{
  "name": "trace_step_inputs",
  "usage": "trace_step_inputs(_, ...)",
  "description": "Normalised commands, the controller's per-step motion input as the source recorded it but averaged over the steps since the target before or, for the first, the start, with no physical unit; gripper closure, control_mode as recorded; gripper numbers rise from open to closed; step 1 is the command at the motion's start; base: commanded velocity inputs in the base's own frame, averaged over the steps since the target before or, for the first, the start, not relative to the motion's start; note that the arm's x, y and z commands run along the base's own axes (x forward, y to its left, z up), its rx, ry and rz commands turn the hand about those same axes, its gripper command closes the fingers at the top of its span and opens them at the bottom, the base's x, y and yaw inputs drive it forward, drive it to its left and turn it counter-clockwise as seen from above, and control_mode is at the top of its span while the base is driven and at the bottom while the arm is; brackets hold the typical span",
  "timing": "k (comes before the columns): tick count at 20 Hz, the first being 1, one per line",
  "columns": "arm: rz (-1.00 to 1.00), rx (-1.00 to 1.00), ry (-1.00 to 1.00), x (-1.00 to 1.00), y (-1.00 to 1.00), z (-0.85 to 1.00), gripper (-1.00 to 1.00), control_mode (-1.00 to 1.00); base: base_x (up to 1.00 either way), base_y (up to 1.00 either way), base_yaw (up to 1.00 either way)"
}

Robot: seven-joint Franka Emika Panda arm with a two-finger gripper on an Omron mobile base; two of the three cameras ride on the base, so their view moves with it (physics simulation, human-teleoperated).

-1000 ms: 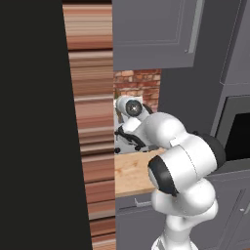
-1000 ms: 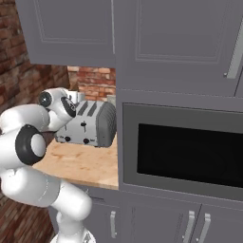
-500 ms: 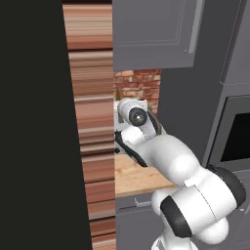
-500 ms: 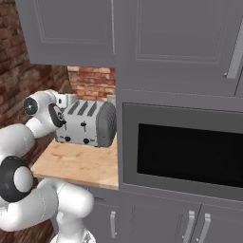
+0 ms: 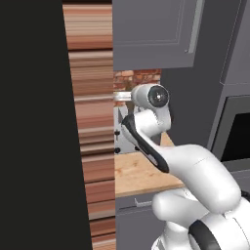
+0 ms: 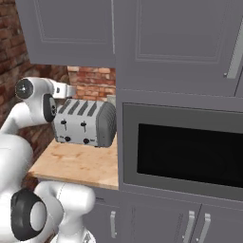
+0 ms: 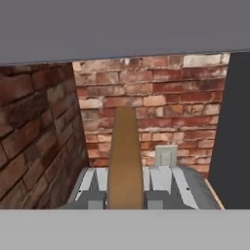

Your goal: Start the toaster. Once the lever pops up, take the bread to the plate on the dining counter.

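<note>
The silver-grey toaster (image 6: 85,124) stands on a wooden worktop against the brick wall; its slotted top also shows in the hand view (image 7: 181,188). In the left base view, my arm hides most of the toaster (image 5: 118,134). My gripper (image 7: 125,199) is shut on the bread (image 7: 125,156), a brown slice held upright just above the toaster's slots. From the right base view, the gripper (image 6: 70,90) hovers over the toaster's top left end. The plate and the dining counter are out of view.
A black microwave (image 6: 185,148) is built in right of the toaster. Grey upper cabinets (image 6: 142,38) hang low over it. Brick wall (image 7: 146,112) with a wall outlet (image 7: 166,156) closes the back and left. A dark panel (image 5: 29,122) blocks the left.
My elbow and forearm have swung down and toward the base. The hand stays over the toaster's top left end, still shut on the bread.
</note>
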Motion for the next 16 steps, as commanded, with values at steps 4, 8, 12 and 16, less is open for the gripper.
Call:
trace_step_inputs(4, 0.00, -0.02, 0.04, -0.42, -0.39, 0.05, 1.00, -1.00, 0.00, 0.00, 0.00)
trace_step_inputs(8, 0.00, 0.00, 0.00, -0.43, -0.32, 0.00, 1.00, -1.00, 0.00, 0.00, 0.00)
trace_step_inputs(12, 0.00, 0.00, 0.00, -0.31, -0.25, 0.00, 1.00, -1.00, 0.00, 0.00, 0.00)
trace_step_inputs(16, 0.00, 0.00, 0.00, -0.39, -0.26, 0.00, 1.00, -1.00, 0.00, 0.00, 0.00)
